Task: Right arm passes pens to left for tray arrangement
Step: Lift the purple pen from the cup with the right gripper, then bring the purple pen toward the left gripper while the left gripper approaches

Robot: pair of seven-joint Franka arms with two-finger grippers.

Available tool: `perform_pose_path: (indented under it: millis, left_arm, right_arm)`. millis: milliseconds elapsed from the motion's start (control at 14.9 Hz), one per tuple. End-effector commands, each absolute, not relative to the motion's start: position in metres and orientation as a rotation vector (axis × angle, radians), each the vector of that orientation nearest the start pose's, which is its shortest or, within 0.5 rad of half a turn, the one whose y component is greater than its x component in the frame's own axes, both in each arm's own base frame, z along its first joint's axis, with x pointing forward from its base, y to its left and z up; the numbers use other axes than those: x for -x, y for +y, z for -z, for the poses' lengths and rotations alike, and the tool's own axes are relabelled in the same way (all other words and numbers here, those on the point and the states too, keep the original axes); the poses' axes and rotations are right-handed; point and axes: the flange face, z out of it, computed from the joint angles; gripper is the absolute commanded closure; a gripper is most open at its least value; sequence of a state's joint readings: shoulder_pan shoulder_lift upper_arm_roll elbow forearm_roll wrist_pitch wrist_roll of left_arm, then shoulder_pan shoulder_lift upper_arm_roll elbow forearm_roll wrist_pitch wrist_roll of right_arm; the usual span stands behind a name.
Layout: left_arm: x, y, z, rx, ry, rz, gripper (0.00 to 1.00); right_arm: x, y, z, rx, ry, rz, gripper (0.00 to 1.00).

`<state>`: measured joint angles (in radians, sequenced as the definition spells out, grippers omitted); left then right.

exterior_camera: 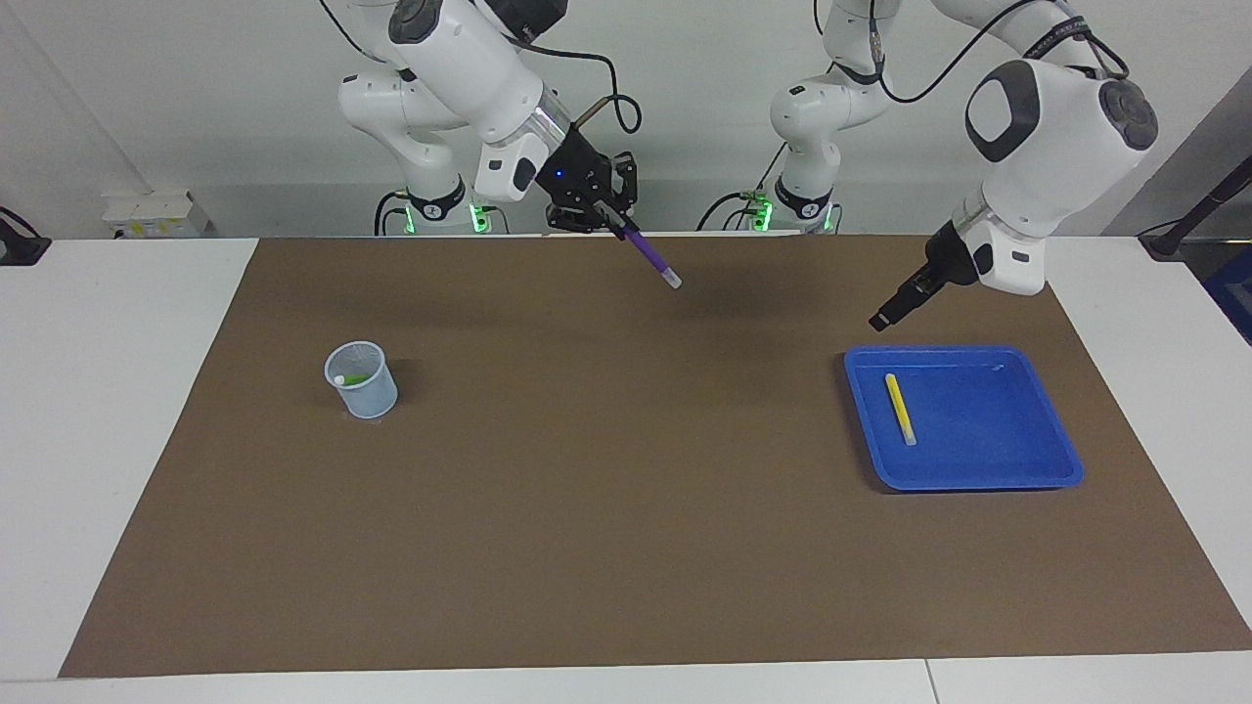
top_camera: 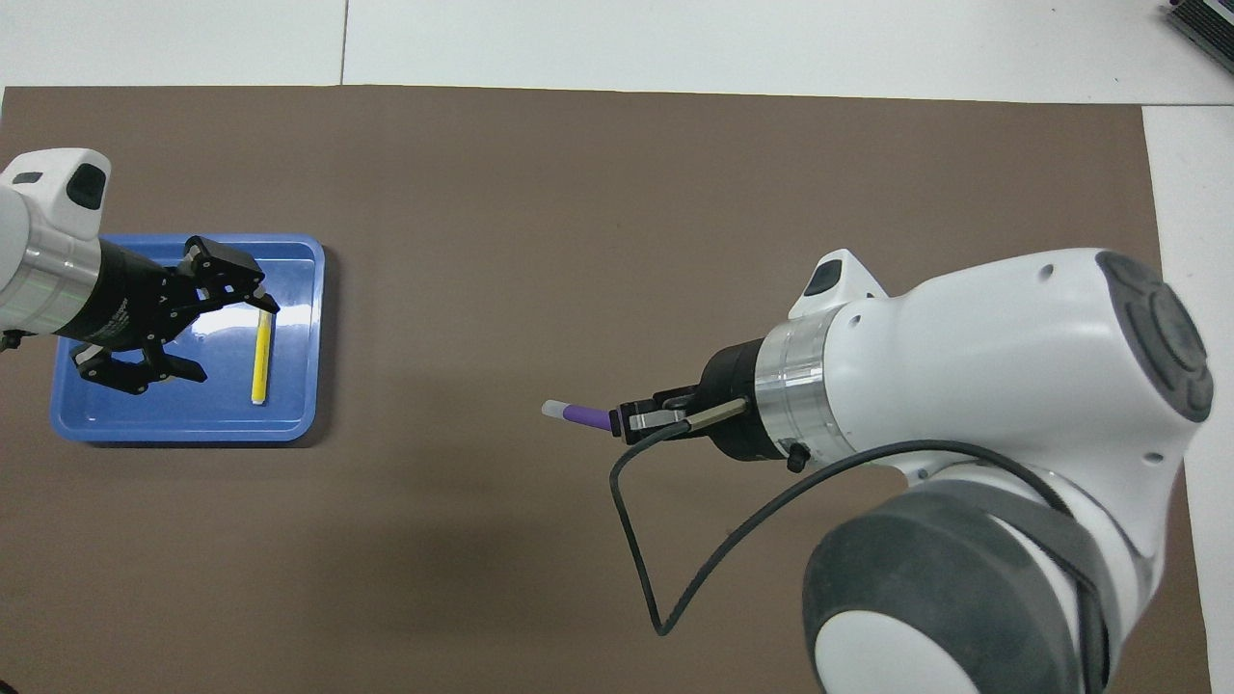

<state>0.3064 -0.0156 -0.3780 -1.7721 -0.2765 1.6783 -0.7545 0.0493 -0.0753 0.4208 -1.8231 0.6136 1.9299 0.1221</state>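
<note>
Brown matting (exterior_camera: 606, 508) covers the white table on which the work is carried out.

Progress is judged at roughly one third. One yellow pen (exterior_camera: 900, 409) is laid flat in the blue tray (exterior_camera: 1037, 469), near the rim that faces the middle of the table. One purple pen (exterior_camera: 650, 256) is in transit. One green pen (exterior_camera: 354, 378) remains in the small mesh cup (exterior_camera: 362, 381) at the right arm's end of the table. Two hand-overs and two placements are therefore outstanding.

Nearest the robots, the right gripper (exterior_camera: 608, 217) is raised over the edge of the matting closest to the arm bases. It is clenched on the upper end of the purple pen, whose pale tip is directed down and toward the left arm's end.

The left gripper (exterior_camera: 885, 317) is raised over the tray. It is released, with its fingers (top_camera: 236, 280) spread wide and nothing held.

The purple pen and the left gripper are well apart; no contact between them is shown. The yellow pen lies clear of the left gripper.
</note>
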Motion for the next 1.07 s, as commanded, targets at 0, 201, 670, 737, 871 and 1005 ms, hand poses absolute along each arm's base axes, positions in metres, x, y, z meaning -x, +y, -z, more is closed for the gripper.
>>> perform_pose_path:
  millis: [0, 201, 670, 737, 871, 1005]
  left_arm:
    - [-0.525, -0.081, -0.577, 2.992, -1.508, -0.333, 0.00]
    - [-0.518, -0.104, -0.586, 2.794, -1.852, -0.395, 0.00]
    - [-0.490, -0.168, -0.584, 2.680, -2.083, -0.725, 0.04]
    - [-0.487, -0.175, -0.585, 2.654, -2.128, -0.761, 0.04]
    - [-0.483, -0.197, -0.580, 2.622, -2.202, -0.751, 0.04]
    - [-0.470, -0.222, -0.569, 2.636, -2.233, -0.699, 0.04]
  right_arm:
    - [-0.472, 0.292, -0.586, 2.534, -0.195, 0.022, 1.00]
    - [-0.468, 0.298, -0.586, 2.531, -0.211, 0.018, 1.00]
    - [-0.463, 0.323, -0.560, 2.499, -0.186, 0.131, 1.00]
    - [-0.463, 0.324, -0.561, 2.475, -0.160, 0.134, 1.00]
    - [-0.458, 0.328, -0.559, 2.466, -0.168, 0.108, 1.00]
    - [-0.457, 0.329, -0.559, 2.468, -0.174, 0.108, 1.00]
